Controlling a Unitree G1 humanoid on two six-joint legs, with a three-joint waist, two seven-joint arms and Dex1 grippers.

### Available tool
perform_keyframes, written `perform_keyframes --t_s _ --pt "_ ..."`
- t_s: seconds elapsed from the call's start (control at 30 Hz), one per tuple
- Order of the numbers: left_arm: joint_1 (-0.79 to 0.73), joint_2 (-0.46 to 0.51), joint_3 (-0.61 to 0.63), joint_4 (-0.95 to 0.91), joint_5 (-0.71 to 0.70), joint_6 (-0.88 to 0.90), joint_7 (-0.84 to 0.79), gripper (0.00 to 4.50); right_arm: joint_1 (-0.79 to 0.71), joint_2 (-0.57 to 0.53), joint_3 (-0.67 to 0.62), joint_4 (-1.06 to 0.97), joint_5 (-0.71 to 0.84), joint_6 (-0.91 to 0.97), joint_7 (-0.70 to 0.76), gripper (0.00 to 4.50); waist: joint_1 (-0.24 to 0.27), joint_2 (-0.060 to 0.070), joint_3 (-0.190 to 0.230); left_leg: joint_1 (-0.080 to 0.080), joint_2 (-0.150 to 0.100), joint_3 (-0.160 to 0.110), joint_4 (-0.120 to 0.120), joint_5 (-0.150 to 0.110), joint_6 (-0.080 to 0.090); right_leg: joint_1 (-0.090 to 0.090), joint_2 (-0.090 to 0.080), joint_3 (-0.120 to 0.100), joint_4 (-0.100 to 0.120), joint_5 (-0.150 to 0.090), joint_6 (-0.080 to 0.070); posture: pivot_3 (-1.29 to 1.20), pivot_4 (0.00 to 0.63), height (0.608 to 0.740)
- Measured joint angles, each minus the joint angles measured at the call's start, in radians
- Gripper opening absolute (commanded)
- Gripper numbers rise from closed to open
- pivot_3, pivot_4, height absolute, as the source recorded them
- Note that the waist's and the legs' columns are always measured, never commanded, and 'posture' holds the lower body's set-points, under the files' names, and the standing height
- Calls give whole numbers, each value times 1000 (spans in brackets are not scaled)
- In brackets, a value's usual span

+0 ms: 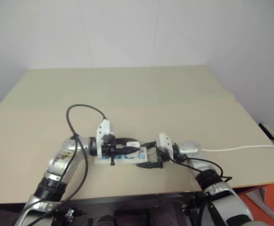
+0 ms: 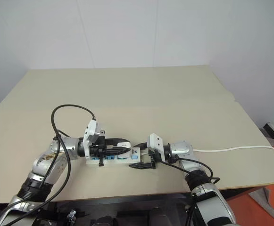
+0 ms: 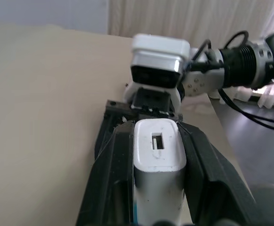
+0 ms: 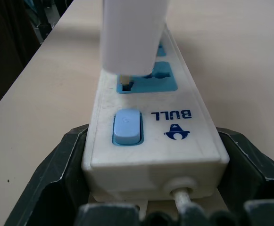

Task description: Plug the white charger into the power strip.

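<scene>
This looks like a bare test room or robotics lab, not a home. A large plain beige counter (image 1: 141, 94) stands against blank white walls (image 1: 127, 33) that meet in a corner behind it, with no pictures, shelves or furniture on them. The counter carries almost nothing: a power strip (image 4: 155, 127) with blue socket faces, whose thin white cord (image 1: 240, 149) trails off over the counter's right edge. Beyond that edge a patch of orange-red floor (image 1: 269, 202) shows. Pale pleated curtains (image 3: 188, 21) hang past the far side of the counter in the left wrist view.
</scene>
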Motion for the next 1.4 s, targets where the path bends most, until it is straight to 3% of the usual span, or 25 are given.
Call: perform_keyframes --t_s 0.57,1.4 --pt "-50 -33 7 185 21 -176 -136 1029 7 -4 -1 -22 0 31 -12 3435 1 0 0 1 0 0 0 0 0 2 0 0 -1 -2 3 0 150 740" --pt "-64 -19 15 182 18 -115 -175 1029 21 -7 1 -49 0 40 -21 3435 0 0 0 1 0 0 -2 0 0 2 0 0 -3 -4 6 0 150 740"
